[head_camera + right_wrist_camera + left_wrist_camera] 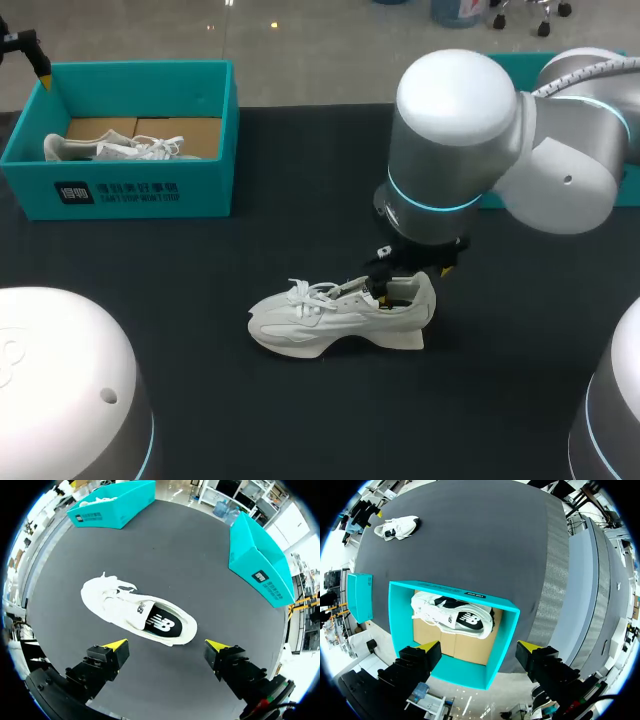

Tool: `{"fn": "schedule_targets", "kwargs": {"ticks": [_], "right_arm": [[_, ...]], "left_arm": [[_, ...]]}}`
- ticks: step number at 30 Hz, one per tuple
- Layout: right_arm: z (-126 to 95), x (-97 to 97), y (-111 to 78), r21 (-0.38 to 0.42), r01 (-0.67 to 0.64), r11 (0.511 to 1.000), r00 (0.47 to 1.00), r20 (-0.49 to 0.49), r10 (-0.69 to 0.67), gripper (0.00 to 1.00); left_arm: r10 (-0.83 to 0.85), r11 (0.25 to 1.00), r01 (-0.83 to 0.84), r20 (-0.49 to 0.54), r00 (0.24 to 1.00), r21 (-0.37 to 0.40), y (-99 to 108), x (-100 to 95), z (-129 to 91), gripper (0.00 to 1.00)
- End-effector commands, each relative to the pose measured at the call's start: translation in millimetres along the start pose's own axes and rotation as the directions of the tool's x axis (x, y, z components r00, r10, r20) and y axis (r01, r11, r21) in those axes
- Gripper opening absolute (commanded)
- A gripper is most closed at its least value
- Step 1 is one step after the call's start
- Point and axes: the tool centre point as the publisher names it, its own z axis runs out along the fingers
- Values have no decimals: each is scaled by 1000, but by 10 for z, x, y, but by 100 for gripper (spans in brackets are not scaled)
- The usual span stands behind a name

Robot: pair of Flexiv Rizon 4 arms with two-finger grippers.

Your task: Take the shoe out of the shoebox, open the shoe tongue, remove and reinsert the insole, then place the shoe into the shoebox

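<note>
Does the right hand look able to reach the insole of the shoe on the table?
Probably yes: the right hand hangs open above the shoe, whose black insole lies exposed, nothing covering it.

Our right arm [470, 130]: fat glossy joints, white caps over silver-grey sleeves, a thin glowing cyan ring at the seams, and one small dark hole in the white elbow cap. Our left arm [60, 380]: the same white dome and cyan ring. Right tool [167, 645] and left tool [481, 647]: blocky black fingers [100, 662] with bright yellow wedge tips.
</note>
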Motion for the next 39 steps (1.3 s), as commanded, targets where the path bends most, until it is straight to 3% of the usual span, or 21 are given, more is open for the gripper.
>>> {"fn": "schedule_targets", "kwargs": {"ticks": [1, 15, 16, 17, 18, 19, 21, 22, 27, 29, 39], "right_arm": [[-29, -66, -75, -49, 104, 993, 993, -46, -106, 100], [-29, -66, -75, -49, 104, 993, 993, -46, -106, 100], [-68, -25, -72, -165, 215, 962, 972, -62, -228, 100], [-107, 0, -80, -219, 301, 928, 943, -73, -323, 100], [-132, 11, -94, -256, 385, 887, 912, -42, -408, 100], [-168, 28, -108, -311, 493, 813, 855, 3, -518, 100], [-217, 11, -122, -367, 582, 725, 782, 10, -623, 100], [-251, 7, -134, -411, 630, 659, 728, 16, -685, 100], [-317, -32, -110, -405, 796, 450, 508, 41, -860, 100], [-310, -40, -77, -332, 840, 430, 467, 38, -884, 100], [-310, -40, -77, -332, 840, 430, 467, 38, -884, 100]], "left_arm": [[1, 1000, -1, -3, 1000, -1, -4, 0, -6, 100], [1, 1000, -1, -3, 1000, -1, -4, 0, -6, 100], [1, 1000, -1, -3, 1000, -1, -4, 0, -6, 100], [1, 1000, -1, -3, 1000, -1, -4, 0, -6, 100], [1, 1000, -1, -3, 1000, -1, -4, 0, -6, 100], [1, 1000, -1, -3, 1000, -1, -4, 0, -6, 100], [1, 1000, -1, -3, 1000, -1, -4, 0, -6, 100], [1, 1000, -1, -3, 1000, -1, -4, 0, -6, 100], [1, 1000, -1, -3, 1000, -1, -4, 0, -6, 100], [1, 1000, -1, -3, 1000, -1, -4, 0, -6, 100], [1, 1000, -1, -3, 1000, -1, -4, 0, -6, 100]]}}
